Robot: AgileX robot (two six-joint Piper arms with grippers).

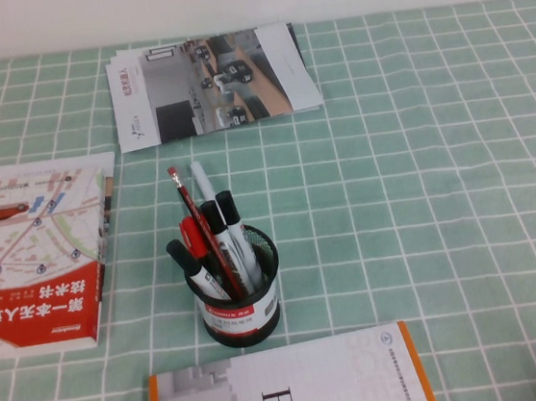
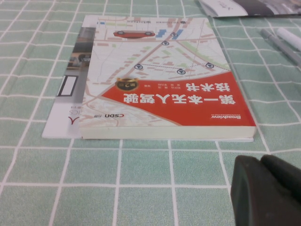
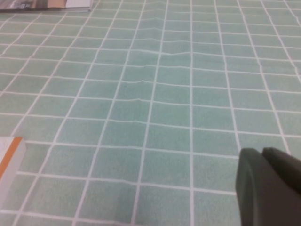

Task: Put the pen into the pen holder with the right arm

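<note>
Nearest you lies a white book with an orange edge (image 1: 290, 392); just behind it stands the pen holder (image 1: 240, 305), and your pen (image 1: 196, 225) already sits inside it, leaning among the markers (image 1: 231, 239). Your left gripper (image 2: 268, 188) hovers low by the red-and-white book (image 2: 164, 89). Your right gripper (image 3: 270, 186) hangs over bare checked tablecloth (image 3: 155, 94). Neither one's fingers are spread; both grippers are shut.

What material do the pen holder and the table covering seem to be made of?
Pen holder: probably black-painted metal wire mesh, fine see-through grid. Table covering: likely soft cloth, matte green check with wrinkles. Left gripper and right gripper hang low above it.
</note>
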